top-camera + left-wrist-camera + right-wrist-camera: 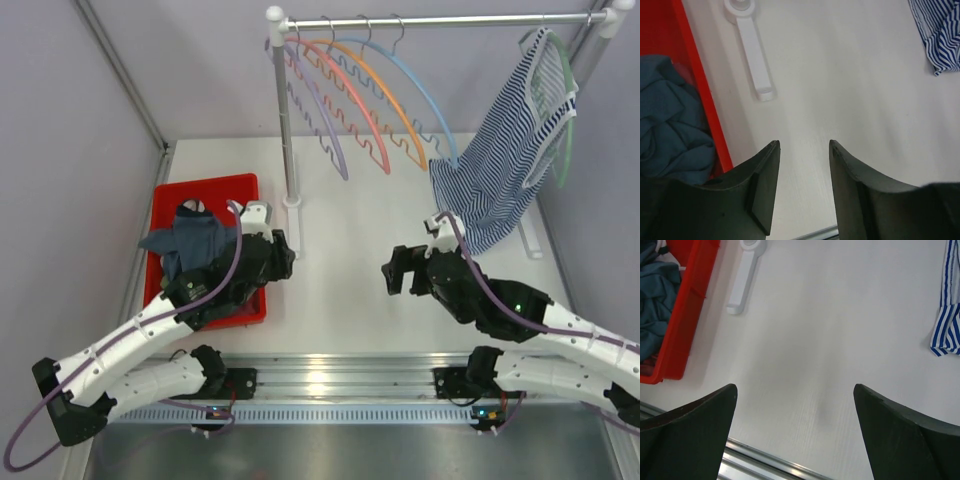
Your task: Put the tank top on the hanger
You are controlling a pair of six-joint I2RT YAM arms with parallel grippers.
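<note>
**Tank top (192,240) crumpled in the bin (205,187); both grippers empty.**
Top view: the slate-blue tank top lies bunched in the red bin at the left of the table (340,230), one fold draped over the bin's left rim. The light-blue hanger (432,103) hangs bare on the rail (440,19), well apart from it. The left gripper (284,254) is just beside the bin and the right gripper (393,271) is near mid-table. Left wrist view: the jaws are partly apart with nothing between them, and the creased, matte tank top sits inside the bin wall at left. Right wrist view: the jaws are spread wide over bare table, with the tank top at the upper left corner.
</note>
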